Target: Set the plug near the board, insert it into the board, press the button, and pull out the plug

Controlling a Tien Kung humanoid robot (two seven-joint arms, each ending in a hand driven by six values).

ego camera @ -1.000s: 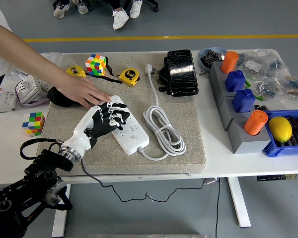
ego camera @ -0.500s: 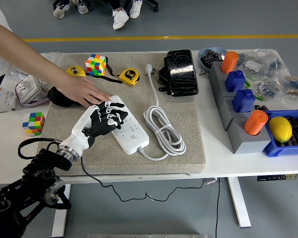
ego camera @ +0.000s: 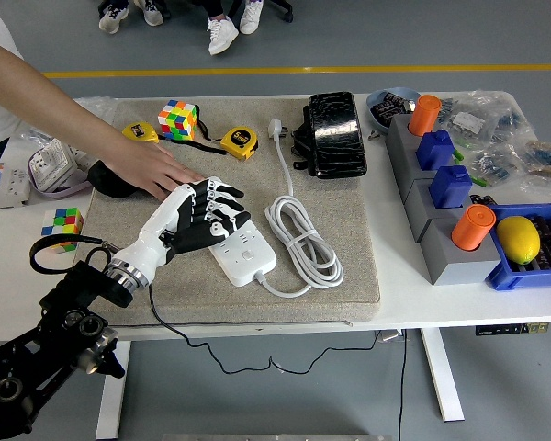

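Bench (ego camera: 441,303): white top, carrying a grey felt mat (ego camera: 349,266) that holds all the task items. The mat is soft and should damp sliding, but do not rely on it to hold a light part in place.

Board (ego camera: 243,241): a white power strip lying flat on the mat, angled from upper left to lower right. Judged to be rigid plastic, light and smooth-faced, so it is likely to skate or tip under any sideways push or pull. Brace the body when the plug goes in and again when it comes out. A person's hand (ego camera: 156,170) lies flat on the mat at the board's far end; contact with the board cannot be confirmed.

Left hand (ego camera: 207,216): over the upper half of the board, fingers spread and lightly bent, holding nothing. Whether the fingertips touch the sockets cannot be told. The right hand is out of view.

Cord (ego camera: 303,239): white, coiled in loops just right of the board, with one run leading up the mat. Judged flexible but springy; it will drag on the board and resist sharp bends. Do not lift by the cord.

Plug (ego camera: 275,128): on a thin black cable, at the board under the left hand. Judged hard, light and a little slippery. Pinch it across the moulded body, clear of the prongs, and pull straight.
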